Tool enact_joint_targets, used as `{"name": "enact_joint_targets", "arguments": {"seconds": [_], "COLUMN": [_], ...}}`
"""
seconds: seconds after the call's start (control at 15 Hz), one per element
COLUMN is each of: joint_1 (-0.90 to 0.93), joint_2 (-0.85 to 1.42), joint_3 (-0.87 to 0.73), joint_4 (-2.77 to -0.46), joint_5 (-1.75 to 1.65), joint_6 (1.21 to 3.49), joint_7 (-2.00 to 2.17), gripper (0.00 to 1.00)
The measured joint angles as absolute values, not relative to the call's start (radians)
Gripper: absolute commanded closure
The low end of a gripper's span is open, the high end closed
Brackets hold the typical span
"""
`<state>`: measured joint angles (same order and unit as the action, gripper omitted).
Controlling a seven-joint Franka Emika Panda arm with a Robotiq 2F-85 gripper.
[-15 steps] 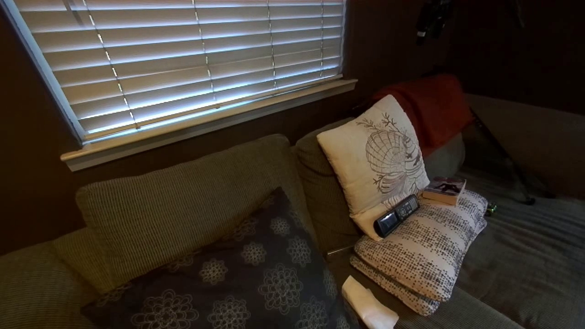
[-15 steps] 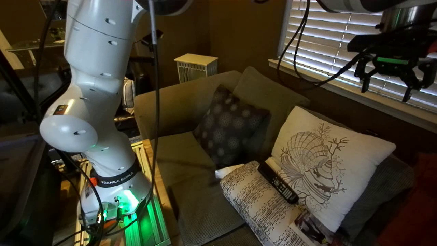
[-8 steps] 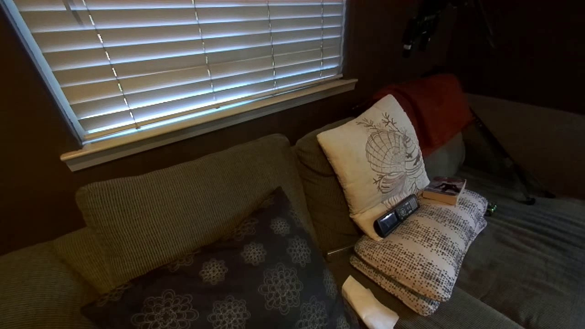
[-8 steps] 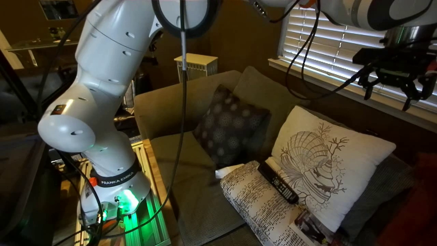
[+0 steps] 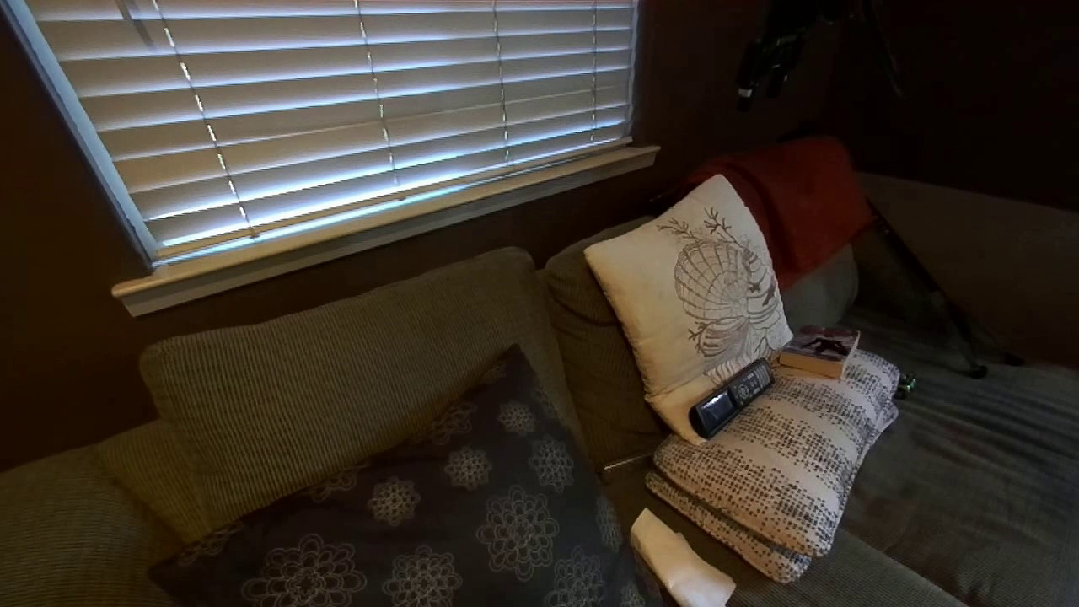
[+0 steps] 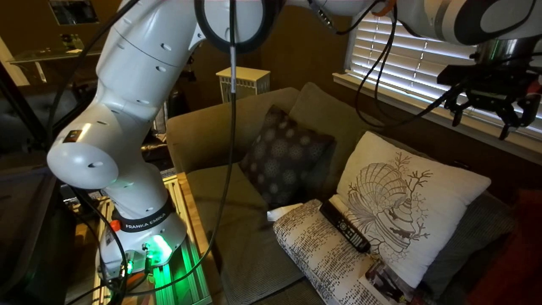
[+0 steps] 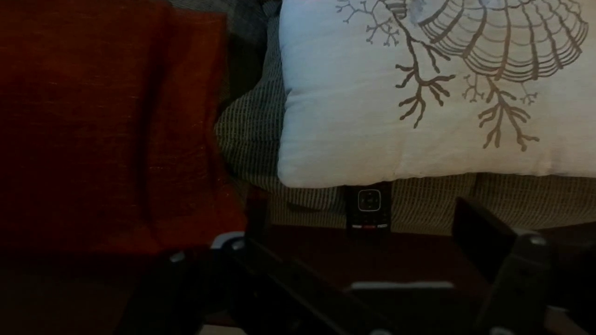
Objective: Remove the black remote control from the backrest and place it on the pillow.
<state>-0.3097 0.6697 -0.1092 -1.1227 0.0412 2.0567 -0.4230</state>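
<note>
- Your step looks like the approach: fingers (image 7: 484, 242) apart, nothing held.
- Wrist view, lower centre: black remote control (image 7: 369, 209) on the backrest (image 7: 430, 202), partly covered by the shell-print pillow (image 7: 363, 125).
- Next, lower the gripper (image 6: 480, 126) over it before closing.

Cream shell-print pillow (image 6: 410, 207), red cloth (image 5: 788, 202), dark flowered cushion (image 6: 286, 156), book (image 5: 819, 351), window blinds (image 5: 337, 118)

Over the last second you have lowered the hand (image 6: 480, 128), leaned the white arm (image 6: 133, 80) further toward the sofa (image 6: 245, 237), and shifted its hanging cable (image 6: 232, 114).
</note>
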Motion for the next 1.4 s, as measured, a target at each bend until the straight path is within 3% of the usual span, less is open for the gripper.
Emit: {"name": "enact_joint_targets", "arguments": {"seconds": [0.53,1.4], "joint_1": [-0.295,-0.298], "joint_2": [0.783,1.016], "joint_3": [-0.082,-0.045], "joint_4": [-1.105,-0.856], "joint_5": [0.029,0.004], "joint_6": [2.224,2.249], "joint_7": [-0.487,-0.529], "gripper": [0.00,0.00]}}
